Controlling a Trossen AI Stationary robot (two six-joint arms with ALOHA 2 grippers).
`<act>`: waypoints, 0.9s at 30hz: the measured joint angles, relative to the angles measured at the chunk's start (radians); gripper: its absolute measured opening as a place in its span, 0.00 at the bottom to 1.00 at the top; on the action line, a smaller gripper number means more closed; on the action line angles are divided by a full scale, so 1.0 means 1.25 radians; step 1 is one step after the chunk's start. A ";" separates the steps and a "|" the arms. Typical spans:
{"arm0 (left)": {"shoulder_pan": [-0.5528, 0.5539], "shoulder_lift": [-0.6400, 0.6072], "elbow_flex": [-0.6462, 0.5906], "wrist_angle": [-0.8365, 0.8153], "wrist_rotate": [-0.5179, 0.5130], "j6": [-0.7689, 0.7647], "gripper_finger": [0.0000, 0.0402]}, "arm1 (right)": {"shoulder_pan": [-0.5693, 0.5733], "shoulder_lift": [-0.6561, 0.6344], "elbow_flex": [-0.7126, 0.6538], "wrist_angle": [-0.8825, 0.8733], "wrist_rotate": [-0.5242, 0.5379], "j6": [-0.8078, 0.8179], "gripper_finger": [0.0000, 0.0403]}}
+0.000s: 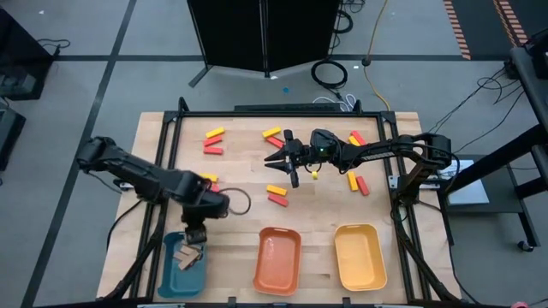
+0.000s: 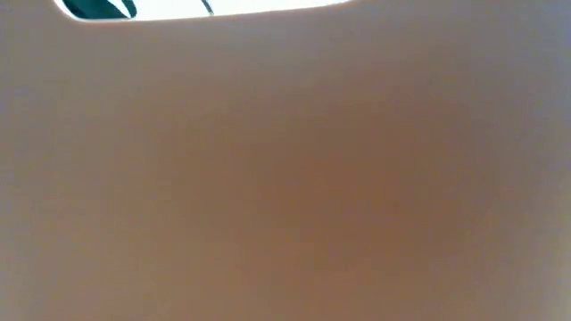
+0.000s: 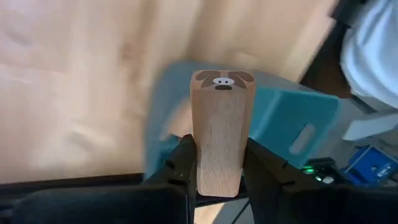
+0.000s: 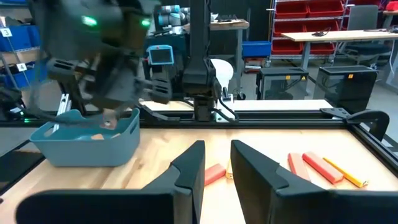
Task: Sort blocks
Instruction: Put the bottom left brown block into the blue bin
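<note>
Three rounded plastic trays are seen along the lower edge of the high view: a blue rounded plastic tray (image 1: pixel 174 275) at lower left, an orange rounded plastic tray (image 1: pixel 277 259) at lower centre and a yellow rounded plastic tray (image 1: pixel 360 256) at lower right. A few plain tan wooden bars (image 1: pixel 185 255) are observed in the blue tray; the orange and yellow trays appear to hold nothing. Red and yellow flat wooden bars (image 1: pixel 214 141) remain scattered over the light wooden table (image 1: pixel 240 205) across the upper and middle frame. The left gripper (image 1: pixel 196 235) is placed over the blue tray at lower left. The right gripper (image 1: pixel 282 162) hangs at centre above the scattered bars.

The low view is filled by a blurred tan surface; nothing can be assessed from it.

In the left wrist view, a plain tan wooden bar with a printed animal face (image 3: pixel 221 130) is seen clamped between the two dark fingers (image 3: pixel 181 168) at centre, with the blue tray behind it at centre right.

In the right wrist view, the right gripper's fingers (image 4: pixel 194 165) stand slightly parted at lower centre with nothing between them. Red and yellow bars lie on the table beyond, at centre and right. The left gripper and the blue tray appear at left.

Judgement: the tan sorting appears well advanced, one tan bar awaiting release. The red and yellow sorting is judged not begun, so most of the task remains.
</note>
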 joint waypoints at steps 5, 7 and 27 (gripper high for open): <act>-0.115 -0.005 -0.002 0.035 -0.021 -0.113 0.22 | 0.000 0.000 0.000 0.005 0.000 0.003 0.18; -0.155 -0.002 -0.002 0.033 -0.049 -0.155 0.22 | 0.001 0.000 0.000 0.005 0.000 0.004 0.18; -0.237 0.001 -0.003 0.026 -0.125 -0.227 0.23 | 0.001 0.000 0.000 0.009 0.000 0.009 0.18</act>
